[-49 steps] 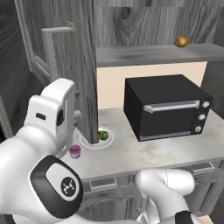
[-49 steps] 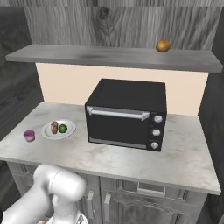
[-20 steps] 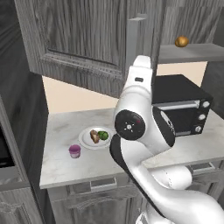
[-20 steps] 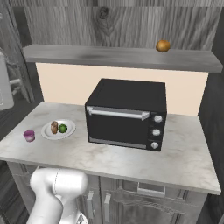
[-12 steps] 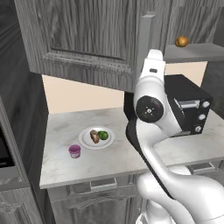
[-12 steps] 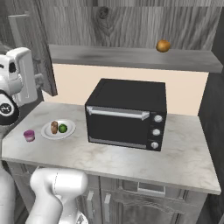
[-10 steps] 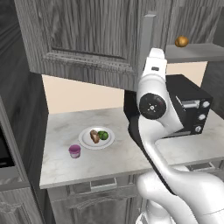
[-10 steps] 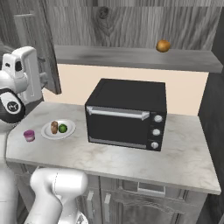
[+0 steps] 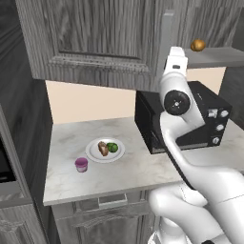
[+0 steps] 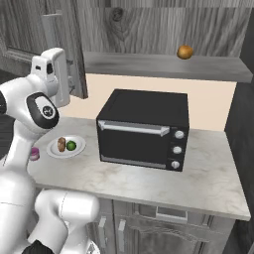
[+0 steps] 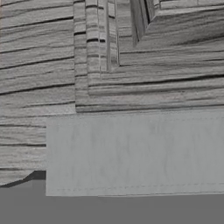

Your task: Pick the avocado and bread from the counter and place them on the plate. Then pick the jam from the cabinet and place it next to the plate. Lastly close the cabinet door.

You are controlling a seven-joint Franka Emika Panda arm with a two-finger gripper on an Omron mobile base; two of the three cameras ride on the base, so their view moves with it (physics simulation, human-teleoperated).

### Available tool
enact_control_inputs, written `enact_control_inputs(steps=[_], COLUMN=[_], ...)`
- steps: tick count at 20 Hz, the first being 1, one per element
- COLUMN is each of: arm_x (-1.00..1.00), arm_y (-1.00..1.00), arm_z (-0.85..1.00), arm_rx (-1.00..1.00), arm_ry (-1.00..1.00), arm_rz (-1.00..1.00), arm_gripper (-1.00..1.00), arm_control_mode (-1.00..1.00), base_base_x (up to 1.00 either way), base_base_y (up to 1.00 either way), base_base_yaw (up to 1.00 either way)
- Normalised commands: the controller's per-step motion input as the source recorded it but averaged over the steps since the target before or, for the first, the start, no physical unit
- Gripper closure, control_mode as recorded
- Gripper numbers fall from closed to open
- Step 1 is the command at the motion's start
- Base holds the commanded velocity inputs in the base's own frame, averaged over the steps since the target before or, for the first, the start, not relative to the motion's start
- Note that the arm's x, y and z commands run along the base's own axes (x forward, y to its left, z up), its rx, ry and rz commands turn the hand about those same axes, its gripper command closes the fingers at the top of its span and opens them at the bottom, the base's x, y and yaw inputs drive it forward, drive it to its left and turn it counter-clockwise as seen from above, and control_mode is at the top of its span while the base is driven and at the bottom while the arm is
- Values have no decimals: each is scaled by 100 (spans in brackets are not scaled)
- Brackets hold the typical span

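The white plate (image 9: 92,155) lies on the marbled counter (image 9: 133,171) with the brown bread (image 9: 102,148) and the green avocado (image 9: 112,147) on it. Just left of the plate, on the counter, stands the magenta jam (image 9: 81,164). From the right base view, the plate (image 10: 55,150), bread (image 10: 61,144) and avocado (image 10: 71,146) sit beside my arm, which half hides the jam (image 10: 34,154). My gripper (image 10: 69,82) is raised against the cabinet door (image 10: 64,44) and holds nothing, apparently open. The hand view sits close on the door's wood grain and its flat grey handle (image 11: 131,153).
A black microwave (image 10: 144,129) stands on the counter right of the plate. An orange-brown round fruit (image 10: 185,52) rests on the grey cabinet shelf (image 10: 163,64), whose right part is uncovered. Grey drawers (image 9: 109,202) run under the counter.
My arm has swung right with the cabinet door, which now covers more of the opening. The plate, food and jam have not moved.
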Motion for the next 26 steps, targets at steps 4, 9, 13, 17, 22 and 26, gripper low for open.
enact_control_inputs(steps=[4, 9, 13, 17, 22, 26], arm_x=[68, 61, 62, 55, 49, 45], arm_y=[17, 9, 15, 13, 8, 0], arm_z=[-8, -7, -9, -9, -10, -8], arm_rx=[0, 0, 0, 0, 0, 0], arm_ry=[0, 0, 0, 0, 0, 0], arm_rz=[0, 0, 0, 0, 0, 0], arm_gripper=[-100, -100, -100, -100, -100, -100], arm_control_mode=[-100, -100, -100, -100, -100, -100], base_base_x=[0, 0, 0, 0, 0, 0], base_base_y=[0, 0, 0, 0, 0, 0], base_base_yaw=[0, 0, 0, 0, 0, 0])
